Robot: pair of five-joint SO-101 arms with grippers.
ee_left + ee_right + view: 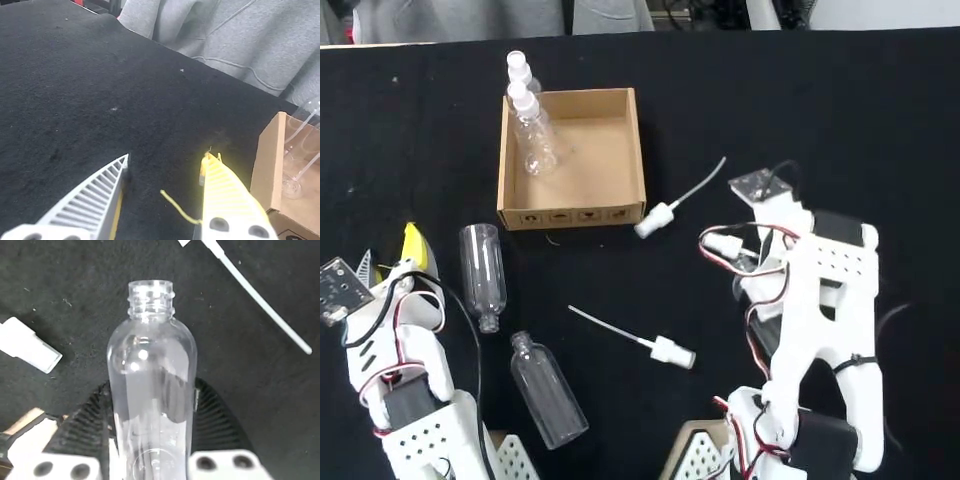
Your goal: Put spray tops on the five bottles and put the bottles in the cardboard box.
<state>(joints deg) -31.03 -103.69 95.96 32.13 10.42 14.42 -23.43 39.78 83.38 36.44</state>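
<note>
In the right wrist view my right gripper (152,388) is shut on a clear bottle (152,340) with a bare threaded neck. A white spray top (30,345) lies on the cloth close to it. My right arm (815,290) stands at the table's right. My left gripper (388,255) is open over bare cloth at the near left, nothing between its fingers (212,175). Two capped bottles (533,130) lean in the cardboard box (638,150). Two uncapped bottles (483,272) (548,392) lie in front of the box. Loose spray tops (658,218) (670,350) lie mid-table.
The table is covered in black cloth. The box's corner (270,165) rises just beyond my left gripper. A third loose spray top (723,243) lies by my right arm. A person in grey sits behind the far table edge.
</note>
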